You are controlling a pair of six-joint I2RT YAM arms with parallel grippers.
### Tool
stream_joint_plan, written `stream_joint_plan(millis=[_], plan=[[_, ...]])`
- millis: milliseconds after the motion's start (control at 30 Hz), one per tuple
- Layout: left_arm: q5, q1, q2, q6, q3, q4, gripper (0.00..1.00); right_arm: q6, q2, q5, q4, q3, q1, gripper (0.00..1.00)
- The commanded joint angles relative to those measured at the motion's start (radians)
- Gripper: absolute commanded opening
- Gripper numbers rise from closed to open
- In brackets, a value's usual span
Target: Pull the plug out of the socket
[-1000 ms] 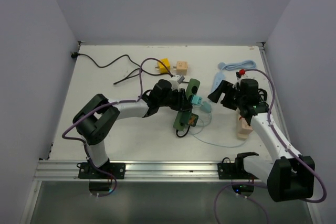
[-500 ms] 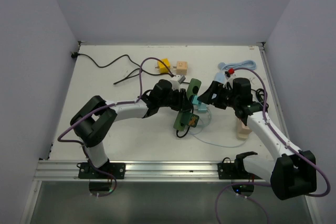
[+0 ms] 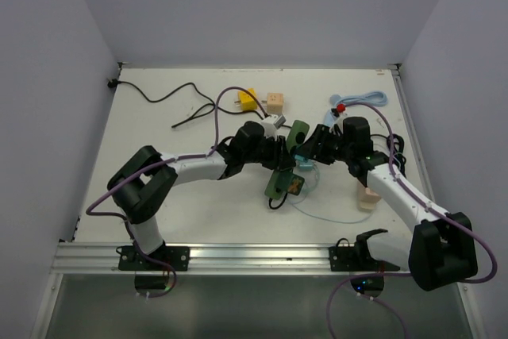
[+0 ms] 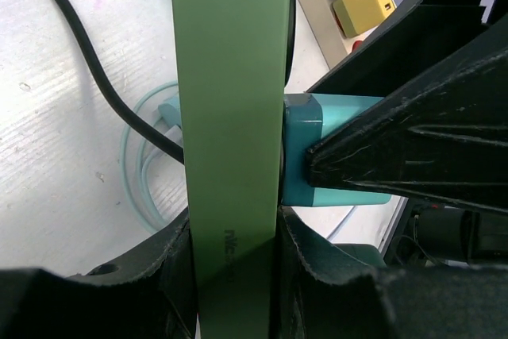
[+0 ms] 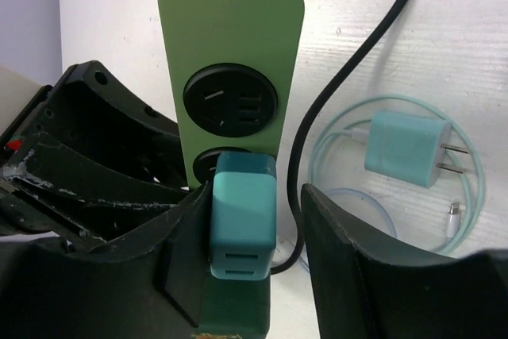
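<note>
The socket (image 3: pixel 296 132) is a long green power strip, held off the table with my left gripper (image 3: pixel 278 163) shut on its sides. In the left wrist view the strip (image 4: pixel 230 117) runs up between the black fingers (image 4: pixel 317 267). A teal cube plug (image 5: pixel 242 220) sits in the second outlet of the strip (image 5: pixel 232 29). My right gripper (image 5: pixel 254 224) straddles this plug: its left finger (image 5: pixel 186 220) touches the plug, while a gap shows before the right finger (image 5: pixel 333 236). From the top view the plug (image 3: pixel 303 164) is mostly hidden by the two grippers.
A second teal charger (image 5: pixel 405 148) with a coiled pale cable lies on the table to the right. The strip's black cord (image 5: pixel 349 77) runs past it. A beige strip (image 3: pixel 367 194), a yellow plug (image 3: pixel 248 99), a beige cube (image 3: pixel 275 101) and a light blue cable (image 3: pixel 361 99) lie around.
My right arm has swung left to the socket and its jaws have narrowed around the teal plug. The left gripper has kept its hold on the strip.
</note>
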Motion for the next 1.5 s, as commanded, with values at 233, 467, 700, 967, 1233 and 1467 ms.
stream_joint_plan(millis=[233, 467, 700, 967, 1233, 1467], plan=[[-0.19, -0.033, -0.041, 0.088, 0.115, -0.082, 0.0, -0.003, -0.035, 0.049, 0.003, 0.052, 0.022, 0.19], [-0.47, -0.081, 0.012, 0.162, 0.203, -0.293, 0.0, -0.005, -0.046, 0.074, -0.039, 0.073, 0.042, 0.08], [-0.527, -0.085, 0.055, 0.168, 0.215, -0.371, 0.0, -0.013, -0.064, 0.093, -0.072, 0.089, 0.048, 0.06], [-0.047, 0.06, -0.024, 0.004, -0.006, 0.017, 0.0, -0.051, -0.11, 0.095, -0.065, 0.058, 0.045, 0.06], [0.035, 0.116, -0.04, -0.025, -0.046, 0.075, 0.0, -0.059, -0.121, 0.054, -0.054, 0.046, 0.037, 0.03], [0.007, 0.148, -0.028, -0.056, -0.075, 0.069, 0.0, -0.074, -0.118, 0.102, -0.114, 0.075, 0.037, 0.02]])
